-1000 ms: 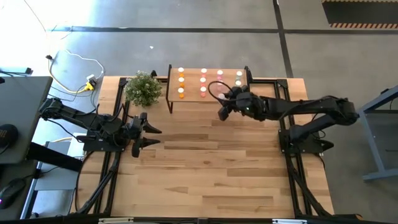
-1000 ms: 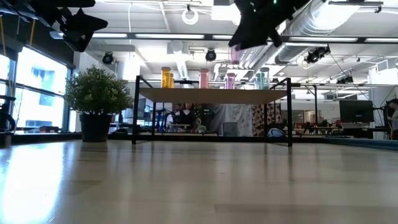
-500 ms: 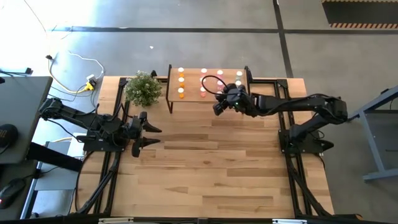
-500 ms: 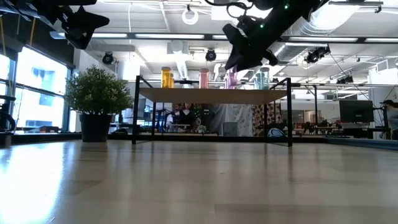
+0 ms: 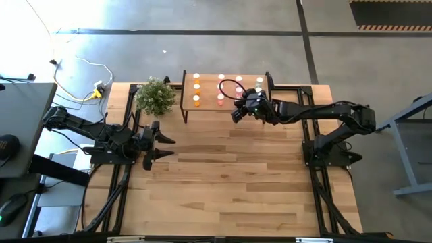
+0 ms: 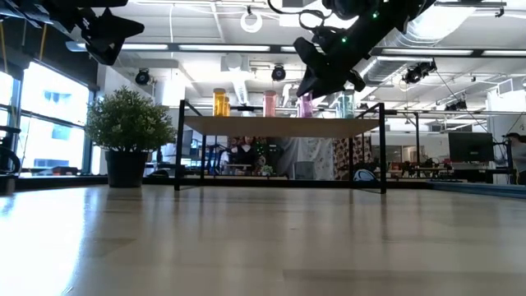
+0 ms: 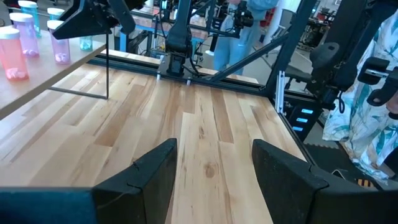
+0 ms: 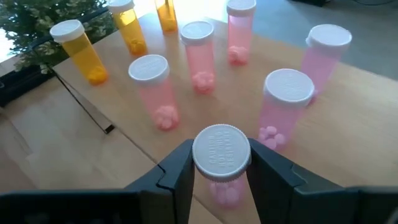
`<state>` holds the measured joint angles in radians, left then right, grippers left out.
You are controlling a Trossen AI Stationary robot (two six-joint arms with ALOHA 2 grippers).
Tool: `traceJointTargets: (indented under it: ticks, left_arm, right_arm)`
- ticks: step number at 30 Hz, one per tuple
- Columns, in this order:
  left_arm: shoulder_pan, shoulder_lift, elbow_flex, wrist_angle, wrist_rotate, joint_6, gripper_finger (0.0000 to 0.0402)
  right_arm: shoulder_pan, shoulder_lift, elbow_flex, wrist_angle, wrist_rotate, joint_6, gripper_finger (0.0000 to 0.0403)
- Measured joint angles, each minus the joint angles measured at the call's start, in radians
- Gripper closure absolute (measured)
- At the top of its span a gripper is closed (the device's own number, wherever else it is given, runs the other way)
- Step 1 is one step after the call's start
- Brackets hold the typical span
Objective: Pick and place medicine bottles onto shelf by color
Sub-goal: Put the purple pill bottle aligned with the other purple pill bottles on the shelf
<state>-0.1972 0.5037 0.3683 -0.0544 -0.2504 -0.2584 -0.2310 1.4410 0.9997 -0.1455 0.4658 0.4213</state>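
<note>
The shelf stands at the table's far edge, carrying upright white-capped medicine bottles in rows: orange, light pink and deeper pink. My right gripper hangs over the shelf's near edge, shut on a pink bottle. At the table's left side my left gripper hovers open and empty, well away from the shelf. My right gripper pinches the pink bottle between its two fingers, on the body just below the white cap. The fingers slant down toward the shelf from the table's right and near side. The bottle stands upright, cap up; its lower end shows below the fingers.
A green potted plant stands just left of the shelf. The wooden tabletop lies bare between the two arms. Black frame rails run along the table's left and right edges.
My right gripper has carried the pink bottle toward the table's left and far edge and a little downward, coming over the shelf's near edge. It stays shut on the bottle, which remains upright.
</note>
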Motion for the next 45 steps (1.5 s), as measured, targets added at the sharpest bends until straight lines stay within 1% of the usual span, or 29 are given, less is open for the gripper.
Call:
traceJointTargets:
  ticks: [22,33,42,45]
  left_arm:
    - [0.0,0.0,0.0,-0.001,0.0,0.0,0.0202]
    - [0.0,0.0,0.0,-0.001,0.001,0.0,0.0202]
    - [0.0,0.0,0.0,-0.001,0.001,0.0,0.0202]
    - [0.0,0.0,0.0,-0.001,0.001,0.0,0.0202]
  right_arm:
    - [0.0,0.0,0.0,-0.009,-0.002,0.024,0.0281]
    - [0.001,0.0,0.0,-0.016,0.022,-0.004,0.028]
    - [0.001,0.0,0.0,-0.015,0.039,-0.011,0.0241]
    - [0.0,0.0,0.0,-0.015,0.044,-0.011,0.0236]
